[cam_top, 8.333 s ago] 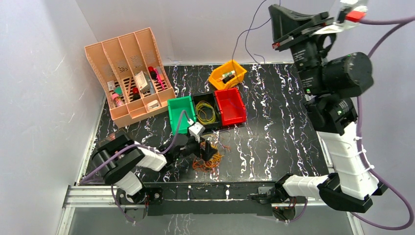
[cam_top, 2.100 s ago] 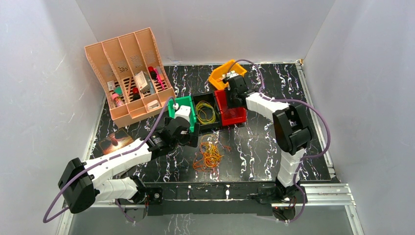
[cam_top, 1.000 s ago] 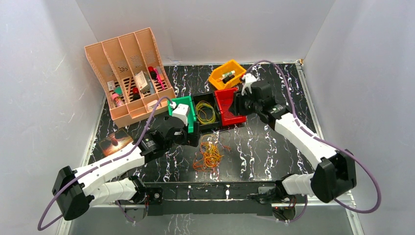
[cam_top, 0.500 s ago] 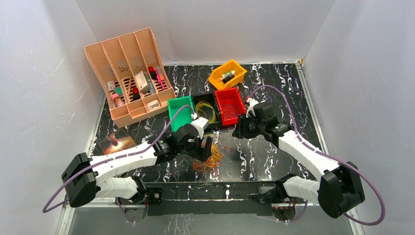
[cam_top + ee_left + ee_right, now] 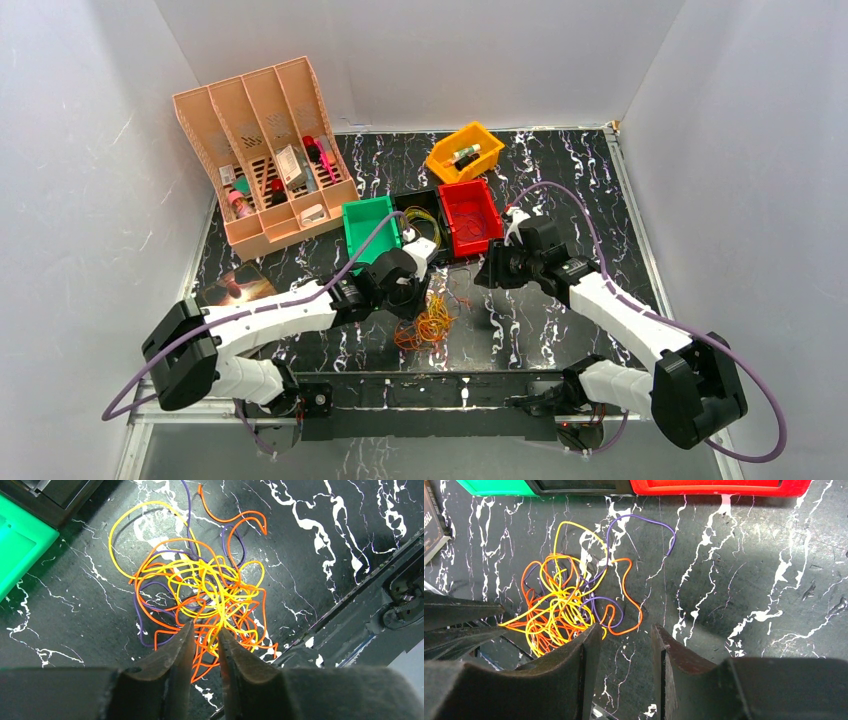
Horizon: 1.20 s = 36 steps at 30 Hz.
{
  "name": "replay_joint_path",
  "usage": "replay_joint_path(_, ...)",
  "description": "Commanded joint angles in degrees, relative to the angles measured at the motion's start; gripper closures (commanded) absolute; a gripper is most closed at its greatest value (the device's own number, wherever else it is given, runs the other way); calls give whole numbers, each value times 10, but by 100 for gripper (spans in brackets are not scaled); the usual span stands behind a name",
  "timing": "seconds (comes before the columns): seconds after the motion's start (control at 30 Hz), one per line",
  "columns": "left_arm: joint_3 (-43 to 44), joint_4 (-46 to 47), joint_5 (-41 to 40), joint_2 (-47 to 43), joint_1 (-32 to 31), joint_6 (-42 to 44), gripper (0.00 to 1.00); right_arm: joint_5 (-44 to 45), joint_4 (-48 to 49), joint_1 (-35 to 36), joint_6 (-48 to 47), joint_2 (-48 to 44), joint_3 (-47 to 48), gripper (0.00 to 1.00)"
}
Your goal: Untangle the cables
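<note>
Tangle of cables lies directly under left gripper; jaws nearly together astride centre strands, clamp unconfirmed. Right gripper, apart and empty, stands off to the right.

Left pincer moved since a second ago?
Yes. The left pincer has come away from the green bin's near corner, rightward and toward the near side, down onto the cables.

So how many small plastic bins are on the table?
4: green bin, black bin and red bin side by side mid-table; yellow bin just behind the red one.
</note>
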Motion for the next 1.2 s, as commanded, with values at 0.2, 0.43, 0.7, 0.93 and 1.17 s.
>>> replay_joint_path(0.2, 22, 6, 32, 11, -3, 25, 75, -8, 44, 1, 10, -14, -3, 51)
replay_joint_path(0.43, 19, 18, 36, 24, -3, 26, 69, -1, 40, 1, 10, -26, -10, 51)
replay_joint_path(0.7, 37, 2, 8, 15, -3, 28, 100, 8, 52, 1, 16, -54, -25, 51)
replay_joint_path(0.93, 82, -30, -47, -21, -2, 47, 100, 85, 190, 1, 62, -167, -105, 41)
replay_joint_path(1.17, 146, -72, -31, -25, -2, 67, 100, 18, 230, 1, 19, -193, -116, 31)
